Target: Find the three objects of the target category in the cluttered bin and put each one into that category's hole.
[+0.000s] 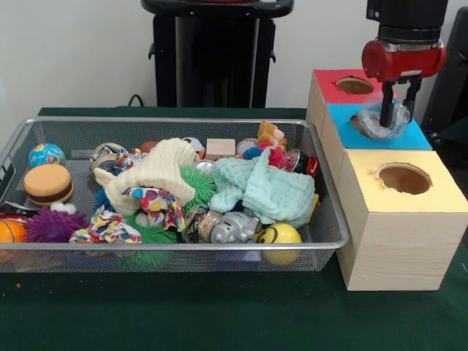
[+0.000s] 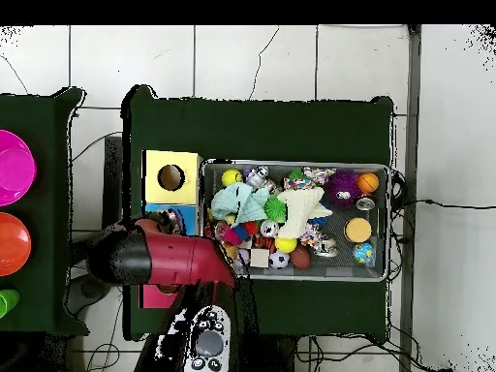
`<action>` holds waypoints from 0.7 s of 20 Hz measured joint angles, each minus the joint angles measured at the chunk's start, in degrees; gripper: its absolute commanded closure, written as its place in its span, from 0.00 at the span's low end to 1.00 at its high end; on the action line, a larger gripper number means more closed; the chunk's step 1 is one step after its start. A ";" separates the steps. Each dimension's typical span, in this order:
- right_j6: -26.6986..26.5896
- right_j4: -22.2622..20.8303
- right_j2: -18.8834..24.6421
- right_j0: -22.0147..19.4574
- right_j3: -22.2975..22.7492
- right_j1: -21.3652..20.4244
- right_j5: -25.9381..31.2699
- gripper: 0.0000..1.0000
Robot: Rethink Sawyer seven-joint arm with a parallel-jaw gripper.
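My gripper (image 1: 398,102) hangs over the round hole in the blue top (image 1: 409,137) of the middle wooden box. Its fingers (image 1: 385,106) are closed on a crushed transparent plastic bottle (image 1: 376,123), which is held above the blue top and hides all but the left part of the hole. In the overhead view the red arm (image 2: 174,260) covers the gripper and most of the blue top (image 2: 187,215). The silver wire-mesh bin (image 1: 183,121) lies left of the boxes, full of toys; it also shows in the overhead view (image 2: 295,165). No other clear bottle shows among the toys.
A red-topped box (image 1: 333,91) stands behind the blue one and a yellow-topped box (image 1: 431,197) in front, each with a round hole. The bin holds a green cloth (image 1: 270,186), a cream knitted piece (image 1: 157,172), a silver toy animal (image 1: 230,227) and several balls.
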 measured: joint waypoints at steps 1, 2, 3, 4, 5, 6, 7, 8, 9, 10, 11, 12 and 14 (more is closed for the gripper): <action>0.21 0.41 0.01 0.58 0.47 0.06 0.00 1.00; 0.39 0.60 0.02 0.90 0.80 0.11 0.00 1.00; 0.58 0.68 0.02 1.09 1.03 0.15 0.00 1.00; 0.76 0.75 0.02 1.29 1.26 0.20 0.00 1.00; 0.92 0.75 0.02 1.38 1.42 0.24 0.00 1.00; 1.19 0.77 0.03 1.47 1.67 0.30 0.00 1.00; 1.54 0.77 0.05 1.43 2.11 0.37 0.00 1.00; 1.64 0.77 0.06 1.37 2.37 0.38 -0.01 1.00; 1.73 0.78 0.07 1.30 2.62 0.39 -0.01 1.00; 1.81 0.75 0.10 1.02 3.41 0.44 -0.04 1.00; 1.81 0.80 0.12 0.85 3.74 0.44 -0.22 1.00; 1.81 0.81 0.17 0.70 3.87 0.39 -0.54 1.00; 1.81 0.78 0.26 0.19 4.09 0.32 -1.86 1.00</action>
